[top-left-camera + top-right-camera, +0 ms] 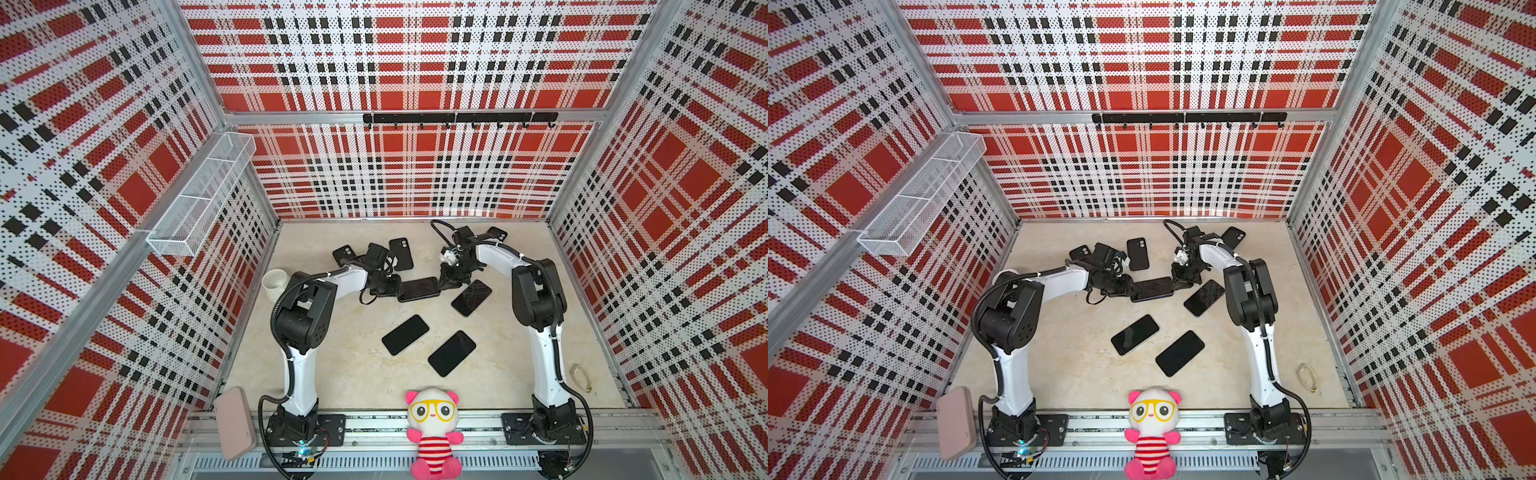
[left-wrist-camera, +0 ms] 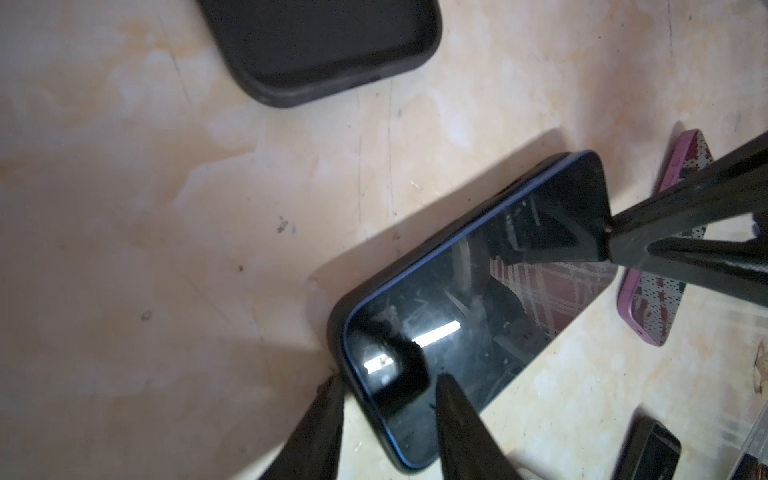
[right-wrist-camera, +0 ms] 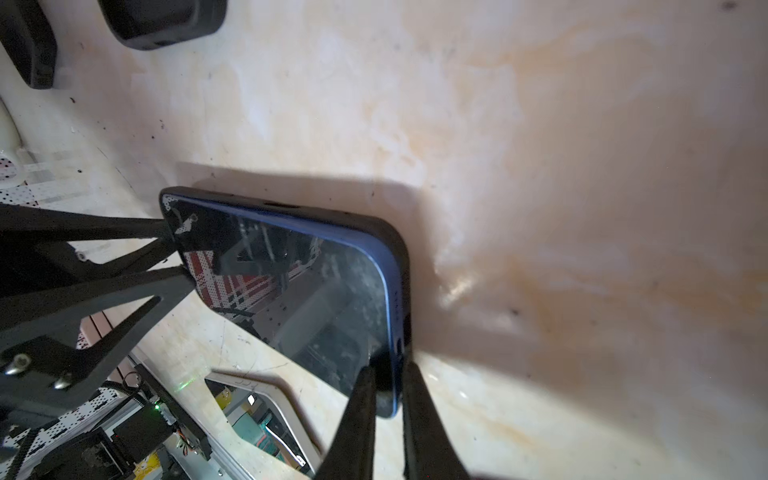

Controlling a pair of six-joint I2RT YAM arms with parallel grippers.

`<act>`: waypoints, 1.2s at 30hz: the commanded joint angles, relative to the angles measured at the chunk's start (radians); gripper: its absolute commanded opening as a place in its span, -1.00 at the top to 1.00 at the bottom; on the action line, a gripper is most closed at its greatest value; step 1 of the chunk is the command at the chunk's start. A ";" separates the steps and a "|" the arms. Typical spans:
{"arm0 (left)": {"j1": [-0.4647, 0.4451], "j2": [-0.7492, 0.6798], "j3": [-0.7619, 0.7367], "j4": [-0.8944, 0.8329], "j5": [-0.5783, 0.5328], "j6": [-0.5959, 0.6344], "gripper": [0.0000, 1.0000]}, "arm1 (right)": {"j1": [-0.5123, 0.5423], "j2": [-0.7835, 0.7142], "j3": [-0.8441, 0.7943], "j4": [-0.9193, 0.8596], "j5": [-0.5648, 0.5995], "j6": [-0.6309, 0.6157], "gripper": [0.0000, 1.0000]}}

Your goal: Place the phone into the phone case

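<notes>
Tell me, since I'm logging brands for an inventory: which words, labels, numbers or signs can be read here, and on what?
None can be read.
phone sitting in the black case: the screen shows only reflections.
loose phones: dark screens, no marks.
empty cases: any logo is too small to read.
plush toy: no lettering visible.

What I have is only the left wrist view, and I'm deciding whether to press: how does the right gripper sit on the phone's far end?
Observer: In the right wrist view the right gripper straddles a short edge of the phone near a corner, one finger on the glass, one outside the black case.
Operator: Seated there?
Observer: Not fully, it seems; a blue band of its side shows above the rim.
Operator: Other phones?
Observer: In a top view three other phones lie screen-up nearer the arm bases.
</notes>
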 commanded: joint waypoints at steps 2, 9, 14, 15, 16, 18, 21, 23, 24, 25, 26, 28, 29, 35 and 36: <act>-0.001 0.045 -0.001 -0.053 -0.003 0.009 0.18 | 0.025 -0.005 -0.082 0.013 -0.028 0.006 0.74; -0.006 0.050 -0.002 -0.047 0.010 0.004 0.20 | 0.071 0.001 -0.147 0.010 -0.014 0.026 0.76; -0.014 0.050 -0.003 -0.047 0.013 0.004 0.20 | 0.097 -0.002 -0.231 0.049 0.014 0.070 0.76; -0.015 0.050 -0.004 -0.046 0.014 0.003 0.20 | 0.104 -0.001 -0.246 0.052 0.020 0.076 0.76; -0.015 0.050 -0.003 -0.047 0.014 0.003 0.20 | 0.111 0.002 -0.259 0.056 0.026 0.083 0.76; -0.016 0.050 -0.003 -0.045 0.017 0.003 0.20 | 0.122 0.010 -0.292 0.068 0.044 0.100 0.77; -0.016 0.050 -0.004 -0.044 0.017 0.003 0.20 | 0.143 0.028 -0.337 0.091 0.059 0.125 0.78; -0.016 0.050 -0.004 -0.044 0.016 0.003 0.21 | 0.160 0.046 -0.358 0.090 0.083 0.136 0.79; -0.016 0.053 -0.004 -0.044 0.017 0.002 0.21 | 0.167 0.054 -0.373 0.094 0.085 0.143 0.79; -0.016 0.054 -0.004 -0.045 0.018 0.002 0.21 | 0.174 0.060 -0.388 0.105 0.087 0.152 0.79; -0.016 0.055 -0.004 -0.044 0.018 0.001 0.21 | 0.182 0.067 -0.404 0.113 0.095 0.160 0.79; -0.016 0.055 -0.004 -0.045 0.018 0.002 0.21 | 0.198 0.084 -0.433 0.129 0.096 0.171 0.80; -0.016 0.054 -0.004 -0.044 0.019 0.001 0.21 | 0.204 0.093 -0.453 0.143 0.096 0.181 0.80; -0.018 0.056 -0.004 -0.044 0.021 0.000 0.22 | 0.240 0.167 -0.533 0.195 0.124 0.211 0.81; -0.017 0.057 -0.004 -0.044 0.022 0.000 0.23 | 0.248 0.177 -0.535 0.192 0.139 0.213 0.81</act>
